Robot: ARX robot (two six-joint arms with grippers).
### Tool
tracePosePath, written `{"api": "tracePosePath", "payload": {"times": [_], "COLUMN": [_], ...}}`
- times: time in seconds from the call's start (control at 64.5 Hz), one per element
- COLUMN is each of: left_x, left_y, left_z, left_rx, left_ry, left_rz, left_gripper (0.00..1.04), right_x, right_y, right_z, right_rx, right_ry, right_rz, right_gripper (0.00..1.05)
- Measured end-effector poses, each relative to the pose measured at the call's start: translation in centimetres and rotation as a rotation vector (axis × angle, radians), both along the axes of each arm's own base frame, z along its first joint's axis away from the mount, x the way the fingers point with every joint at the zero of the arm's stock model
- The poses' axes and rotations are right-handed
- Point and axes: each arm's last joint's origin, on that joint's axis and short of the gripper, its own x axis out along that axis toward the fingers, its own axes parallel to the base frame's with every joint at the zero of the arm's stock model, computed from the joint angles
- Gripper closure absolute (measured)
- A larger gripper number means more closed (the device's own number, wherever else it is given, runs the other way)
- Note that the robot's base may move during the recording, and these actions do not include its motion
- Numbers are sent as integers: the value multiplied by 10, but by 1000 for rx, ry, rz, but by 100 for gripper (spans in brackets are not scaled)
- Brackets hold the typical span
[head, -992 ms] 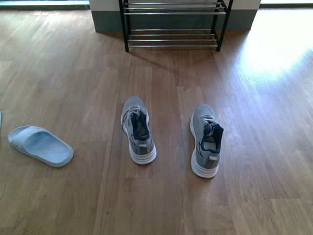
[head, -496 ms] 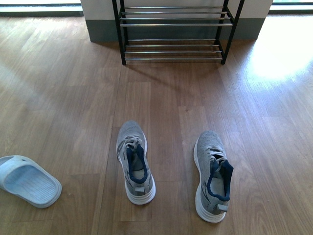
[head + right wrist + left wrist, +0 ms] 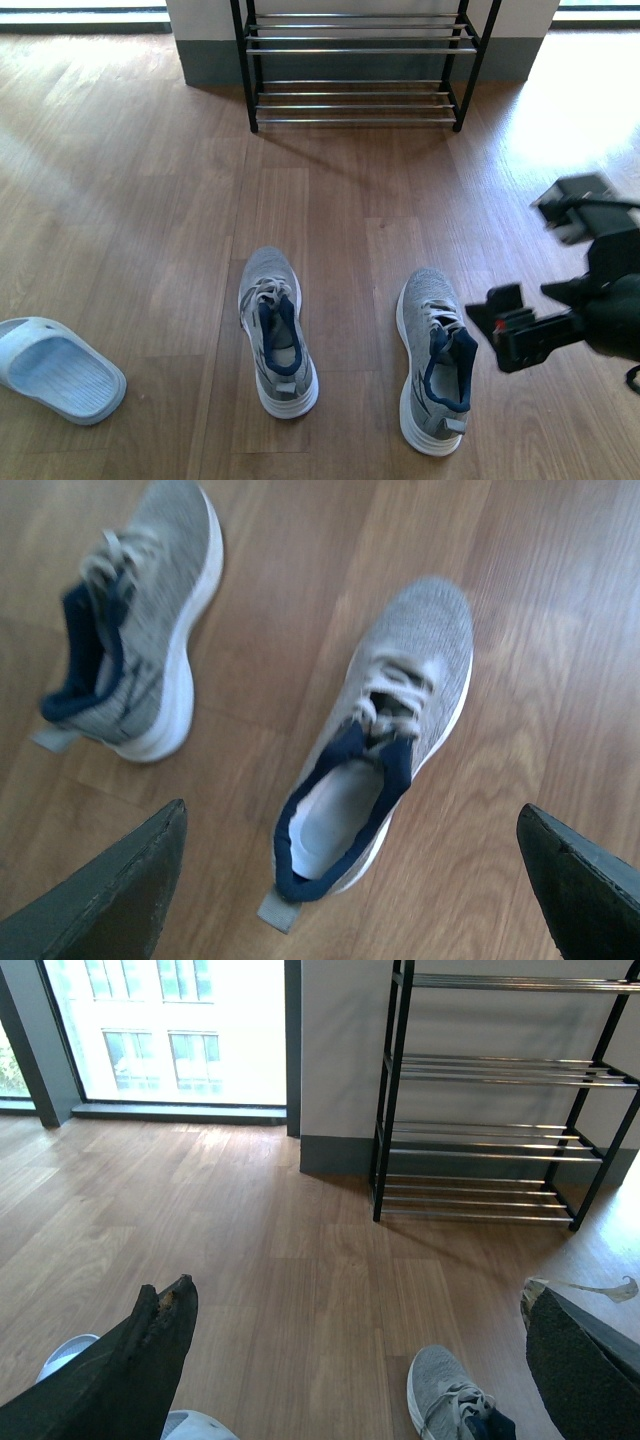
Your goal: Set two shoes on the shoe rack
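Low in the frame, the left sneaker sits at lower centre on the floor, toe pointing up-frame. The right sneaker is beside it, and the slide lies lower left. The right gripper hovers blurred at the right edge, just beside the right sneaker, fingers spread wide. The left gripper is spread too. The rack stands top centre.

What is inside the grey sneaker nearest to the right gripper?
Inside the sneaker a white insole and a navy lining can be seen. The toe end is covered by the laces, so it cannot be seen.
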Motion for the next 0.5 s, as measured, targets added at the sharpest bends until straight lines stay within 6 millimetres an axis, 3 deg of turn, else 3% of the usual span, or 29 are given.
{"api": "tracePosePath", "payload": {"times": [0.109,0.233,0.372,0.496], "left_x": [0,0,0,0], "left_y": [0,0,0,0], "left_z": [0,0,0,0], "left_rx": [0,0,0,0], "left_ry": [0,0,0,0], "left_rz": [0,0,0,0], "left_gripper": [9,9,9,9], "right_x": [10,20,31,44], "right_y": [4,5,5,3], "right_z": [-50,-93,-125,-140], "right_rx": [-56,-90,-92,-101], "right_ry": [125,221,280,280], "right_rz": [-8,-37,-95,-146], "right_gripper": [9,9,9,9]}}
